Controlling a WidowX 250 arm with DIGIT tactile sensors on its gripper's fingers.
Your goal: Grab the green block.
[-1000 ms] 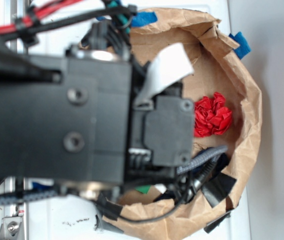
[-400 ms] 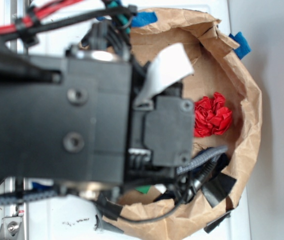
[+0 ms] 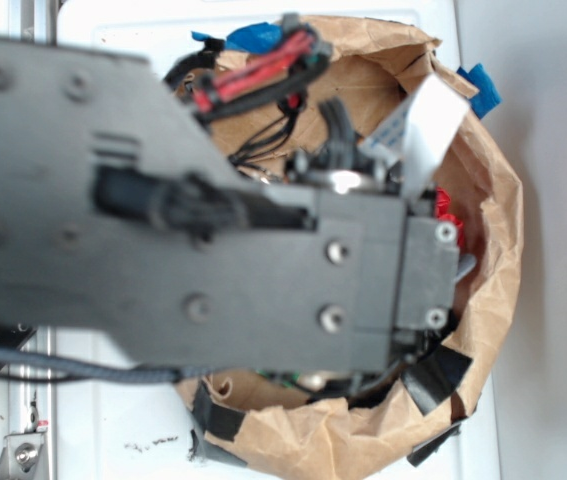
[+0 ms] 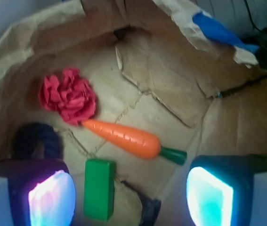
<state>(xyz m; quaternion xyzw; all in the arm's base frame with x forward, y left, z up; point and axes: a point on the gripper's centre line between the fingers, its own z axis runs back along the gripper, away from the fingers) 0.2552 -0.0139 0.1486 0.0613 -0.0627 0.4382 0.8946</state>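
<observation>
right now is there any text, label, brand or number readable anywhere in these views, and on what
None can be read in either view.
The green block, orange carrot and red crumpled piece have plain faces with no print.
The brown paper lining and blue tape carry no writing.
Small dark marks on the white surface in the exterior view are too small and blurred to tell whether they are text.

Soft, even daylight — both views slightly blurred, the near arm [image 3: 213,270] most.
</observation>
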